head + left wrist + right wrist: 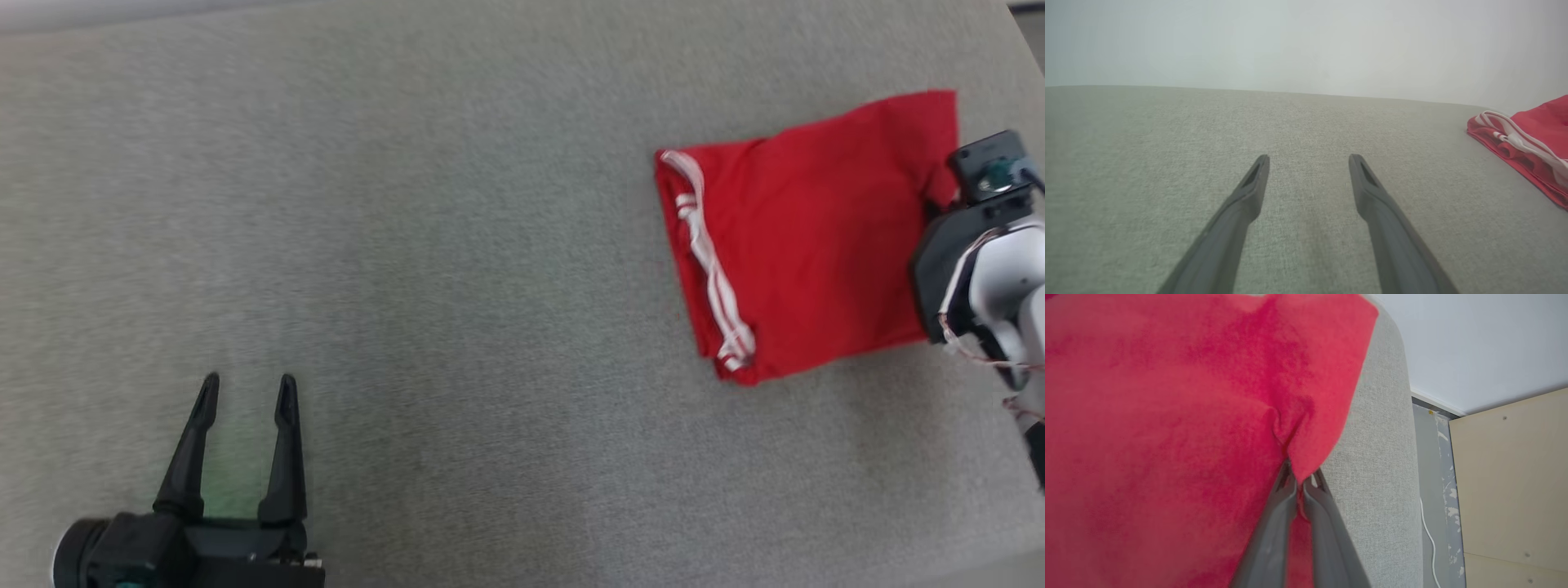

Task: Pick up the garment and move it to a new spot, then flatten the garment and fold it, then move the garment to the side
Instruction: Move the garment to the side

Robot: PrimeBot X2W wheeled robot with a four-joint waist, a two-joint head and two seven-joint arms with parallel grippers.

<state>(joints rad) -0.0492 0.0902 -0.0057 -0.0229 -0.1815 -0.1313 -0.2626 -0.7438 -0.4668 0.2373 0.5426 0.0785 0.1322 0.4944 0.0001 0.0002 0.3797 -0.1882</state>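
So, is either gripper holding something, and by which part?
The right gripper is shut on the folded red fabric garment, pinching its side edge. The left gripper is open and holds nothing.

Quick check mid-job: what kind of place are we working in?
Probably an indoor lab or workshop: grey fabric-covered surface holding the red garment, plain white wall, bare screwed board panel.

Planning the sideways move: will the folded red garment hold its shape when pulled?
Probably floppy: the folded red garment puckers where the right claw pinches its edge. Likely light, thin cloth. It may catch on the textured grey surface, loosening the fold.
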